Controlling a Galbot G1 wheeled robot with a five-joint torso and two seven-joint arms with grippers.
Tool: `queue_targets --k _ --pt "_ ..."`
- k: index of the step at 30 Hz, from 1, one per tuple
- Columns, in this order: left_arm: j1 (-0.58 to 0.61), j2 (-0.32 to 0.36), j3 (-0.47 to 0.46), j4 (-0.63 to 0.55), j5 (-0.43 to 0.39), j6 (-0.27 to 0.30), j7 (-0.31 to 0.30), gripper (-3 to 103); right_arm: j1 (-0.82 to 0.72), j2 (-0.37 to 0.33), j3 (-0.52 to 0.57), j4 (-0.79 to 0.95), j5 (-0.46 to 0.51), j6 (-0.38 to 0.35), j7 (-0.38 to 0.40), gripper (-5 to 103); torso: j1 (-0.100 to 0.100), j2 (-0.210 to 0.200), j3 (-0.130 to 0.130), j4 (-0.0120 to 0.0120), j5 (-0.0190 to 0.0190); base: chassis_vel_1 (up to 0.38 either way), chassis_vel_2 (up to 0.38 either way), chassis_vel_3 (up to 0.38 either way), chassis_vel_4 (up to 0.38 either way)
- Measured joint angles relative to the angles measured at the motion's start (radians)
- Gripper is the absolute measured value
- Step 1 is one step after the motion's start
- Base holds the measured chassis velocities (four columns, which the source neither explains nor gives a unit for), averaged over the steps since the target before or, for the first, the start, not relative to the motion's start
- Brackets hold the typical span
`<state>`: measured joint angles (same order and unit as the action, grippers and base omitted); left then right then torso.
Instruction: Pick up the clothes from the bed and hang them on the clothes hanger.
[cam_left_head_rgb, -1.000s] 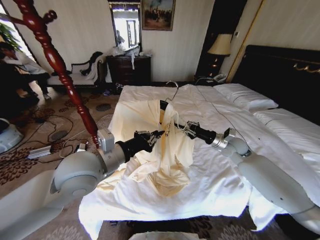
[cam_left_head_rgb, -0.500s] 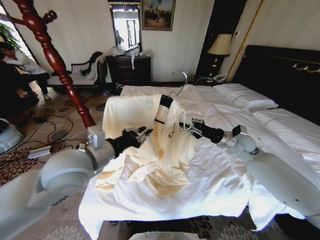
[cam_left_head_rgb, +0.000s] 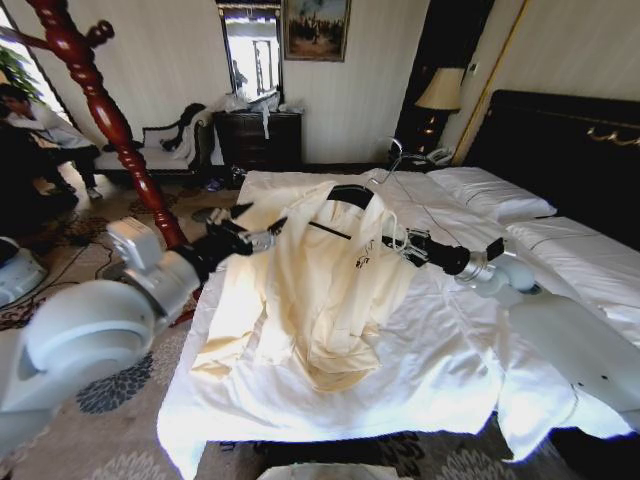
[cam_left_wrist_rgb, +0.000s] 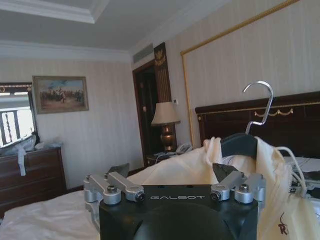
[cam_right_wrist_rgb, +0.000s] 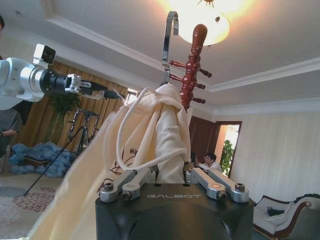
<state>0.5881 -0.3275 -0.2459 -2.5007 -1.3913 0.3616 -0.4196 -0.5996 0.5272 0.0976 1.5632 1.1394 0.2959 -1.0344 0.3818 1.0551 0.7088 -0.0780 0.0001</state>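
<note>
The cream-yellow clothes (cam_left_head_rgb: 320, 290) hang spread on the black clothes hanger (cam_left_head_rgb: 350, 194), raised over the white bed (cam_left_head_rgb: 450, 370), with the lower hem still resting on the duvet. The silver hook (cam_left_head_rgb: 396, 150) points up and right. My right gripper (cam_left_head_rgb: 398, 243) is shut on the clothes at the hanger's right shoulder; the fabric (cam_right_wrist_rgb: 150, 125) runs up between its fingers towards the hook (cam_right_wrist_rgb: 169, 35). My left gripper (cam_left_head_rgb: 258, 228) sits just beside the left shoulder, open, with the clothes (cam_left_wrist_rgb: 190, 165) and hanger (cam_left_wrist_rgb: 239, 145) beyond its fingertips.
A red turned-wood coat stand (cam_left_head_rgb: 110, 120) rises at the left, close to my left arm. Cables (cam_left_head_rgb: 90, 300) lie on the carpet below it. A dark dresser (cam_left_head_rgb: 260, 140), a lamp (cam_left_head_rgb: 440, 90) and the dark headboard (cam_left_head_rgb: 570, 150) line the far side.
The clothes have risen and spread wide on the hanger, the hook shifting right. My left gripper has pulled left and up out of the fabric. My right gripper has moved slightly right and up.
</note>
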Motion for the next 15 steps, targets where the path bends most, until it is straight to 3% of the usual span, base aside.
queue_targets --k 9,13,15 --pt "-0.035 0.016 0.002 0.000 -0.006 -0.010 0.027 100 0.011 0.012 -0.004 -0.021 0.004 0.007 -0.030 19 0.000 0.000 0.000 0.0002 -0.0002 0.000 0.000 0.000 0.000" --pt "-0.047 0.030 -0.004 0.000 -0.006 -0.018 0.029 100 0.007 0.010 -0.004 -0.018 0.001 0.016 -0.070 19 0.000 0.000 0.000 0.0001 -0.0002 0.000 0.000 0.000 0.000" --pt "-0.047 0.045 -0.001 0.000 -0.007 -0.026 0.060 100 0.006 0.012 -0.002 -0.027 -0.010 0.019 -0.117 19 0.000 0.000 0.000 0.0002 -0.0002 0.000 0.000 0.000 0.000"
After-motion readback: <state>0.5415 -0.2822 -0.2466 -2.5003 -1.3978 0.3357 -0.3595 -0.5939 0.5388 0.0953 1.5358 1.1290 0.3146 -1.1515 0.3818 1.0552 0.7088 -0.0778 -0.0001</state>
